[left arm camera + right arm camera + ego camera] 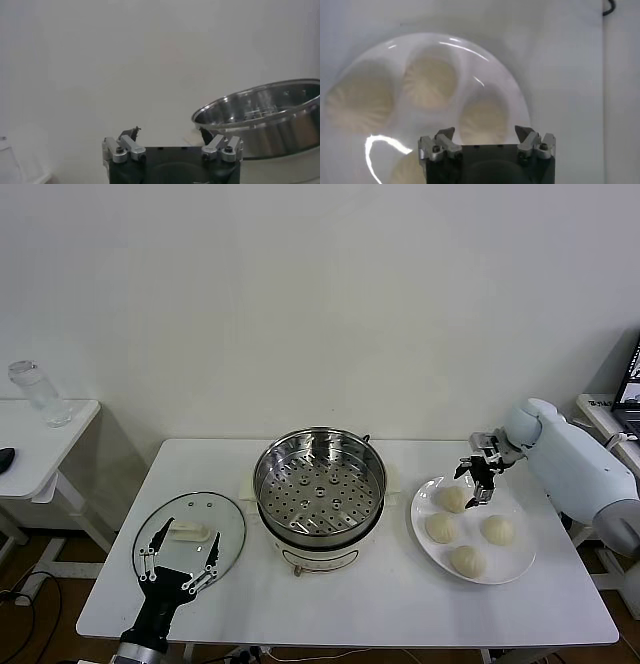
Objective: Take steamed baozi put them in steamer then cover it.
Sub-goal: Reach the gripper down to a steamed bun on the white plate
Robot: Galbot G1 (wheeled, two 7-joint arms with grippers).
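Four cream-white baozi lie on a white plate (517, 562) at the right: the nearest to the steamer (451, 499), then two more (440, 528) (498, 530) and the frontmost one (466, 561). My right gripper (477, 483) is open and empty just above the first baozi; in the right wrist view that baozi (482, 119) sits between the spread jaws of the gripper (485, 134). The empty steel steamer (320, 482) stands at the table's middle on its cream pot base. The glass cover (200, 522) lies flat at the left. My left gripper (178, 572) is open above its front part.
The left wrist view shows the steamer (265, 119) off to one side of the open left gripper (170, 135). A side table (40, 439) at the far left holds a clear glass jar (38, 392). A white wall is behind the table.
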